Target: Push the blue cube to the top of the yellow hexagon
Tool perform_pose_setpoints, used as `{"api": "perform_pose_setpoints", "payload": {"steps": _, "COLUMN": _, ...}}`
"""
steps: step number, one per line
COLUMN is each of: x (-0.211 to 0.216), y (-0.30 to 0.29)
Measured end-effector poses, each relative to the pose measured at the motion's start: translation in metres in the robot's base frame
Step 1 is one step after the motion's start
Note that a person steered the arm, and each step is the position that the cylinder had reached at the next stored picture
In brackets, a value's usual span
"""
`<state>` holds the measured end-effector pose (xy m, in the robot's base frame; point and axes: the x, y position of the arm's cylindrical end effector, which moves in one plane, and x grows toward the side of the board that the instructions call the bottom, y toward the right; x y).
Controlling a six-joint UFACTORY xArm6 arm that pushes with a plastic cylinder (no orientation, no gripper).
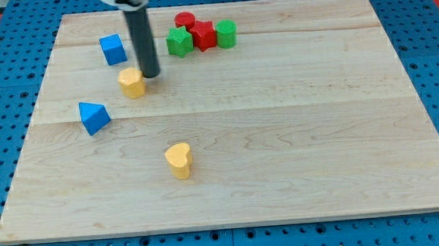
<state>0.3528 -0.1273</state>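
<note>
Blue cube (112,50) lay up-left of the yellow hexagon (131,82), nearly placed, with my tip (152,76) just right of the hexagon; the gripper was in view.

Blue cube (113,49) upper-left, yellow hexagon (131,82) just below

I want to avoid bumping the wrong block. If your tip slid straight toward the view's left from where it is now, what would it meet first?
My tip sits just right of the yellow hexagon, so it would probably meet that first. The blue cube lies further up, off that line.
</note>
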Motion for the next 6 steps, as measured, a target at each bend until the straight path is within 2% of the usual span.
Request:
{"api": "perform_pose_setpoints", "payload": {"steps": 2, "x": -0.012, "y": -0.093}}
{"api": "perform_pose_setpoints", "payload": {"steps": 3, "x": -0.039, "y": -0.173}}
{"api": "perform_pose_setpoints", "payload": {"steps": 4, "x": -0.099, "y": -0.135}}
{"api": "perform_pose_setpoints", "payload": {"steps": 5, "x": -0.090, "y": -0.073}}
{"api": "perform_pose_setpoints", "payload": {"steps": 6, "x": -0.016, "y": -0.068}}
